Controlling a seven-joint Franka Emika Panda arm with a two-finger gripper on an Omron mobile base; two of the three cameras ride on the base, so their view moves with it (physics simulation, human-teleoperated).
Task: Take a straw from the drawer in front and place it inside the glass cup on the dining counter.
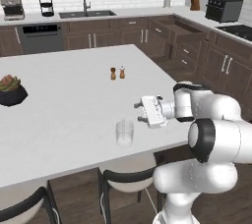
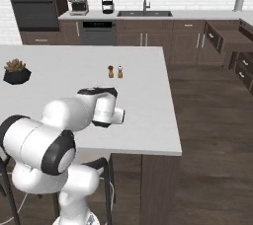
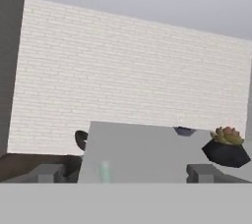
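Since the pincer (image 1: 139,112) lies on its side in the left base view, its tips point left across the white desk (image 1: 69,105), just above & right of the glass cup (image 1: 124,133). The cup stands upright near the desk's front edge, long axis vertical, mouth up; contents too faint to tell. In the hand view the pincer (image 3: 125,173) is spread wide w/ nothing btwn the fingers (image 3: 49,173), looking level along the desk at a white brick wall (image 3: 133,70) & a potted succulent (image 3: 226,148). The right base view has the arm covering the cup, but shows the drawer (image 2: 226,34) pulled open, far right. Two shakers (image 1: 117,73) sit mid-desk, well apart from the cup.
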